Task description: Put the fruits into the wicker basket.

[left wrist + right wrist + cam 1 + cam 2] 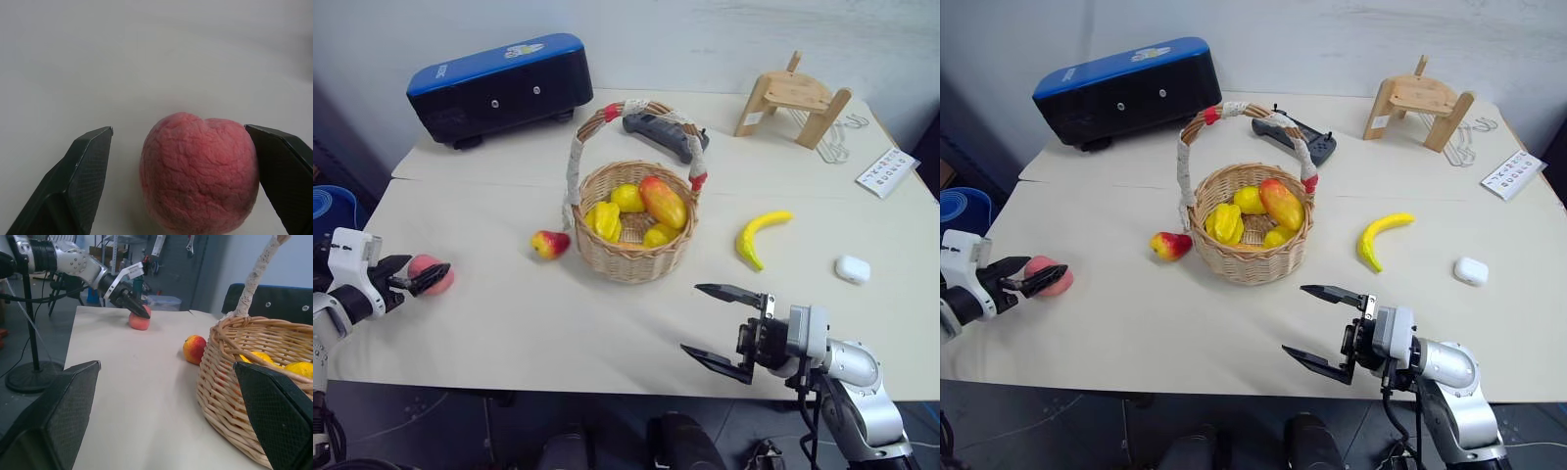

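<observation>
The wicker basket (633, 223) stands near the middle of the bench (509, 323), its tall corded handle arching over it. Inside lie several fruits — yellow ones (607, 219) and an orange-red one (663, 201). Just outside, at the basket's 9 o'clock and close against its wall, sits a small red-and-yellow apple (549, 243). At the basket's 3 o'clock, a little apart, lies the curved banana (757, 235), and farther out the same way, a small white oval case (852, 268).

The pink-red peach (198, 171) rests on the bench near its left edge, well apart from the basket, about 8 o'clock from it. The left tool (419, 278) reaches around it with one finger on each side; in the left wrist view one finger (281, 166) touches the peach or nearly so, while the other stands clear with a gap — not clamped.

The right tool (719, 320) hangs over the bench's near edge at the basket's 5 o'clock, fingers spread wide, holding nothing.

At the far side stand a blue-topped black box (499, 86), a dark handheld device (658, 132) behind the basket, a wooden stand (792, 98) and a white card (886, 171).
</observation>
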Robot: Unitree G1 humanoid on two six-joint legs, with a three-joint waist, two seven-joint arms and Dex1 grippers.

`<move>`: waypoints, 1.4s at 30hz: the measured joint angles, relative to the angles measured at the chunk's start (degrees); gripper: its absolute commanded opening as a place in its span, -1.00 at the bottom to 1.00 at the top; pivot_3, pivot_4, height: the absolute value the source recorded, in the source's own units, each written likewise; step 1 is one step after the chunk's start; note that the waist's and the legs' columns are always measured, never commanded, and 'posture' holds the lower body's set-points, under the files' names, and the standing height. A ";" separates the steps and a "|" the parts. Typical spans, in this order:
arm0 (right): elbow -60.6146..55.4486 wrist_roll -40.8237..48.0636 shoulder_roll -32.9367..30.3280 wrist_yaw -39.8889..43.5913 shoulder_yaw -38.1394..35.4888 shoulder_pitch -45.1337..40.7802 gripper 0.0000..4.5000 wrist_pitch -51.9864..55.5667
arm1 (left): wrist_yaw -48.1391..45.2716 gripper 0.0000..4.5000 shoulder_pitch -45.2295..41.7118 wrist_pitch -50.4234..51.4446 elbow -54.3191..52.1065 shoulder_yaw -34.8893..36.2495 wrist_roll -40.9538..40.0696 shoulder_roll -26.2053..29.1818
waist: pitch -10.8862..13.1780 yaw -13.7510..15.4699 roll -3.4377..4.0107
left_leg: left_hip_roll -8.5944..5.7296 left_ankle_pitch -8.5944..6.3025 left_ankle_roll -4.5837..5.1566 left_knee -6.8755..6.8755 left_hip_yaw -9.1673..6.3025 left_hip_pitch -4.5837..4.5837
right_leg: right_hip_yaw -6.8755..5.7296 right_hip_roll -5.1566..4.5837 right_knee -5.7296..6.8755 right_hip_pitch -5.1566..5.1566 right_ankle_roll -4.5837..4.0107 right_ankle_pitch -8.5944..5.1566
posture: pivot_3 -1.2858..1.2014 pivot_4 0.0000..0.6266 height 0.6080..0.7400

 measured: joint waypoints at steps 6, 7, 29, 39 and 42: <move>0.00 -0.37 0.04 -1.62 -0.02 0.67 1.00 -0.32 | -3.68 0.11 0.25 -1.46 0.01 -0.80 0.09 -1.86 | 0.01 0.06 0.01 | -0.02 0.01 -0.01 0.04 -0.03 0.00 | -0.02 -0.02 0.00 0.04 0.00 0.00 | 0.03 -0.52 1.00; -0.02 -0.78 0.04 -2.12 -0.10 0.74 1.00 -0.37 | -4.80 0.10 0.44 -2.01 -0.03 -0.74 0.01 -2.02 | 0.00 0.06 0.01 | -0.02 0.01 -0.01 0.04 -0.03 0.00 | -0.03 -0.03 0.01 0.04 0.00 0.00 | 0.03 -0.52 1.00; -2.04 0.14 1.57 -20.72 -14.79 3.29 1.00 5.02 | 2.09 0.26 -41.06 -7.99 -7.49 -36.19 15.90 -29.93 | 0.39 1.24 0.88 | -0.27 0.21 0.00 0.68 -0.98 -0.60 | 0.13 0.42 0.01 -0.01 0.11 0.05 | 0.03 -0.52 1.00; -5.82 -0.16 1.97 -22.43 -13.63 4.53 1.00 6.54 | -5.22 0.97 -35.79 -10.32 -12.36 -31.22 11.28 -30.46 | 0.46 1.39 0.85 | -0.29 0.22 -0.03 0.74 -1.13 -0.65 | 0.04 0.31 -0.01 0.02 0.11 0.05 | 0.03 -0.52 1.00; -5.89 -0.12 1.74 -21.40 -13.15 4.88 1.00 6.66 | -11.35 0.97 -30.69 -11.68 -16.69 -27.08 6.70 -26.33 | 0.47 1.00 0.90 | -0.26 0.26 -0.08 0.70 -1.14 -0.61 | 0.04 0.33 0.02 0.02 0.11 0.05 | 0.03 -0.52 1.00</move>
